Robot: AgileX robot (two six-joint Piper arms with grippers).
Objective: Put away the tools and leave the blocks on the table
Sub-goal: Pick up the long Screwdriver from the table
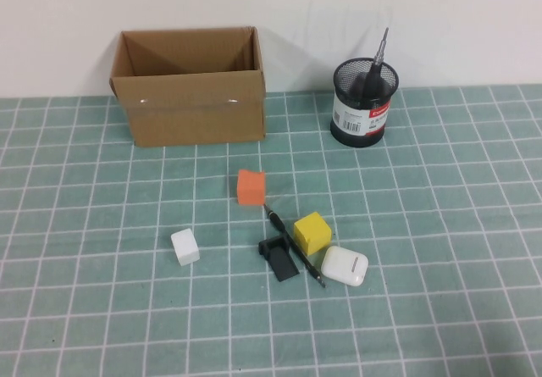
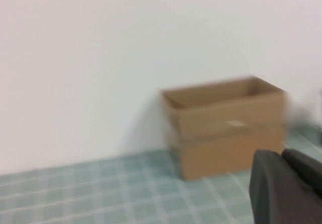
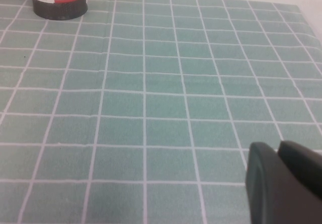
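Observation:
A black-handled screwdriver (image 1: pixel 377 63) stands tip up in the black mesh cup (image 1: pixel 363 106) at the back right. A thin black pointed tool (image 1: pixel 293 246) lies on the teal grid mat (image 1: pixel 440 224) between a black clip piece (image 1: pixel 279 257) and the yellow cube (image 1: pixel 312 232). The orange cube (image 1: pixel 250 187) and the white cube (image 1: pixel 185 247) sit nearby. The red-handled scissors are not in view. Neither arm shows in the high view. My left gripper (image 2: pixel 283 156) is shut and empty, facing the cardboard box (image 2: pixel 226 126). My right gripper (image 3: pixel 278 148) is shut and empty above bare mat, with the cup (image 3: pixel 59 0) far off.
An open cardboard box (image 1: pixel 190 85) stands at the back left against the white wall. A white glossy case (image 1: pixel 345 266) lies beside the yellow cube, touching the pointed tool's end. Bare mat lies along the front and the right side.

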